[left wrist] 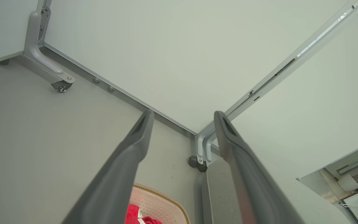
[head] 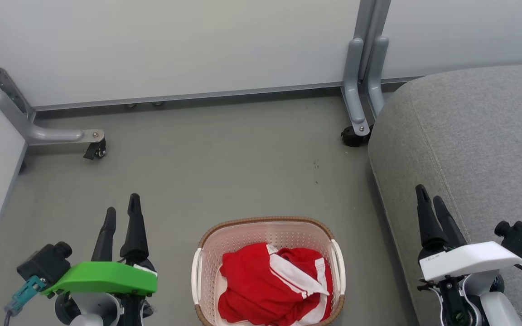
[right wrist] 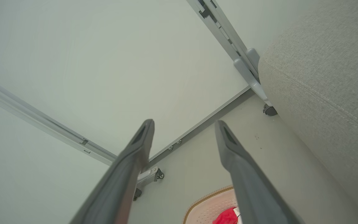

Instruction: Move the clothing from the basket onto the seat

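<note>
Left gripper (head: 122, 204) spread wide, nothing between the fingers, hanging over the floor (head: 220, 154) just left of the basket (head: 265, 220). Right gripper (head: 428, 194) same: spread wide, empty, over the near edge of the seat (head: 478, 136). Neither touches anything.

Clothing (head: 265, 285) is all in the basket, one bunched red heap with white stripes and trim covering most of the bottom. Can't tell one garment from another in the pile. Basket stands on the floor between the two arms, with the seat near on its right and a strip of floor between them.

Step in hand, my read: the first reach into the basket, nothing on the seat yet. The right arm looks better placed since it's nearer the seat.

To do it well:
- Come down from above, inside the brown rim and clear of the side handles (head: 338, 267).
- Aim for the highest fold and pinch deep to get a real bunch of fabric.
- Lift straight up until the cloth clears the rim, or the light basket may drag or tip.
- Let go well in from the seat's rounded edge so the cloth doesn't slide off.
</note>
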Motion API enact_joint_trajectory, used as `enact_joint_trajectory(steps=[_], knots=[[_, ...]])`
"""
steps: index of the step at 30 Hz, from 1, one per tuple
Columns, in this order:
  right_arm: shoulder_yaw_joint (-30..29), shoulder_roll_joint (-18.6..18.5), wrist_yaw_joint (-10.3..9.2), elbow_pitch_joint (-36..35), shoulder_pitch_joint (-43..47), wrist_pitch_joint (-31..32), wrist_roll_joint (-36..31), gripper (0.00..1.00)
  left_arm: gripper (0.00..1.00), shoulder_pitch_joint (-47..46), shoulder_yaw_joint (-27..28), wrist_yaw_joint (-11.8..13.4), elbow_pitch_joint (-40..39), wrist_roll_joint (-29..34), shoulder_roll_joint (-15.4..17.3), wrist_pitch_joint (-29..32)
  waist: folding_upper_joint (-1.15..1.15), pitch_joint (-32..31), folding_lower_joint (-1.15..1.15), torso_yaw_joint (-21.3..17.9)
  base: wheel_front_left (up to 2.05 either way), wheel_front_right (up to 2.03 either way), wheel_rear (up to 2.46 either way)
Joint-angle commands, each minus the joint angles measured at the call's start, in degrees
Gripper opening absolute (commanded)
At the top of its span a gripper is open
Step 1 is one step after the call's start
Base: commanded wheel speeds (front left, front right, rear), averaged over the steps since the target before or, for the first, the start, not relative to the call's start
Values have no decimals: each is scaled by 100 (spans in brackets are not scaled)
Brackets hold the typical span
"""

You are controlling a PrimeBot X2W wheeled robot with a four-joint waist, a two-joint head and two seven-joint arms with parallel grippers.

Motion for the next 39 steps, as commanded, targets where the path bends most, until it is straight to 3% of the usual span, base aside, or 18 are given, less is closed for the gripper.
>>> enact_joint_trajectory(steps=[1,39], knots=[[27,-32,2,-121,-6,-68,-212,100,100,7,-44,37,-125,216,34,-63,0,2,0,-1,0,0,0],[436,-52,4,-406,158,-642,-2659,100,100,172,-619,313,-516,2596,51,-638,0,15,0,-19,0,0,0]])
